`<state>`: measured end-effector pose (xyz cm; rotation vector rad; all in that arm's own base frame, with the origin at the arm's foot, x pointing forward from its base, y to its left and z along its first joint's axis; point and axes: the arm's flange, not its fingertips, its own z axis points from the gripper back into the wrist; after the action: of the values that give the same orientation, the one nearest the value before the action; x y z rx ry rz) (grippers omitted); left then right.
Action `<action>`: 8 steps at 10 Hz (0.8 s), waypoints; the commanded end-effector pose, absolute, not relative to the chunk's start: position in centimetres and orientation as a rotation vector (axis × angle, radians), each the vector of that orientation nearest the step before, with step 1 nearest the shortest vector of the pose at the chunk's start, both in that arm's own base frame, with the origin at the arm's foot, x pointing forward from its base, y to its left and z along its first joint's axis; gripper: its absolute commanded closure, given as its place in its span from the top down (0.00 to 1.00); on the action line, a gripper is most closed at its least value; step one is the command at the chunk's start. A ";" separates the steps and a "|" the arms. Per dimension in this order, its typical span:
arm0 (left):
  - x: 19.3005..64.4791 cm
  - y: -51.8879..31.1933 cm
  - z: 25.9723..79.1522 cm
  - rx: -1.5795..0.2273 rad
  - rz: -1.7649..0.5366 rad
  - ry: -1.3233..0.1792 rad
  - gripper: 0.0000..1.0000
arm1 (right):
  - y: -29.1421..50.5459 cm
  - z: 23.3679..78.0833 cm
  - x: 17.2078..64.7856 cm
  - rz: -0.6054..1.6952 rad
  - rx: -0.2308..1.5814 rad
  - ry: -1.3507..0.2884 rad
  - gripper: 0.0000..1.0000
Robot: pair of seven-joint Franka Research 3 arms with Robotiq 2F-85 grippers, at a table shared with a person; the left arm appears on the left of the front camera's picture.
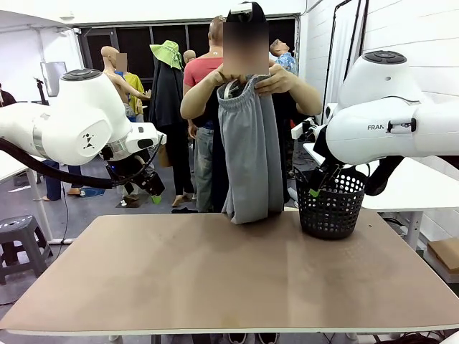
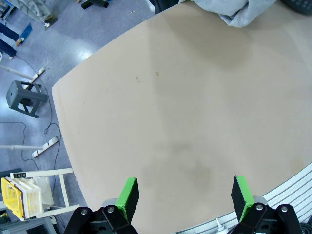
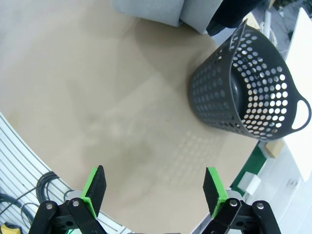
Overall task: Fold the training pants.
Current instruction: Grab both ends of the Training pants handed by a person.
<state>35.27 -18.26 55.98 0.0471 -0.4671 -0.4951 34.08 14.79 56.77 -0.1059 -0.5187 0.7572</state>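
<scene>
While left hand (image 2: 185, 187) and right hand (image 3: 155, 176) agape, empty: front view's training pants (image 1: 249, 158) in person's fingers (image 1: 276, 77).

A bare tan table (image 1: 215, 279) with rounded corners takes up the near part of a busy workshop room. At the far end, dark glazed panels (image 1: 136, 43) in black frames run across the back wall beneath a white band. A white panelled wall (image 1: 423, 29) rises at right, with a black clothes rail (image 1: 333, 50) standing against it and a white side table (image 1: 423, 193) below. A brown cardboard box (image 1: 446, 252) sits low beside that table. At left, a grey plastic stool (image 1: 20, 236) stands on the grey floor (image 1: 86, 215), which catches a pale glare of light. A yellow crate (image 2: 14, 200) rests by a white frame (image 2: 53, 192) near the table's left edge.
</scene>
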 end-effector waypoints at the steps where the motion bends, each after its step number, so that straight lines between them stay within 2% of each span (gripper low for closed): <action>1: 35.3 -18.3 56.0 0.046 -0.496 -0.475 1.00 | 14.8 56.7 34.1 0.757 -0.106 -0.520 1.00; 8: 35.3 -18.3 56.0 0.046 -0.496 -0.475 1.00 | 14.8 56.7 34.1 0.757 -0.106 -0.520 1.00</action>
<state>35.27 -18.26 55.98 0.0471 -0.4671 -0.4951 34.08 14.79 56.77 -0.1059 -0.5187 0.7572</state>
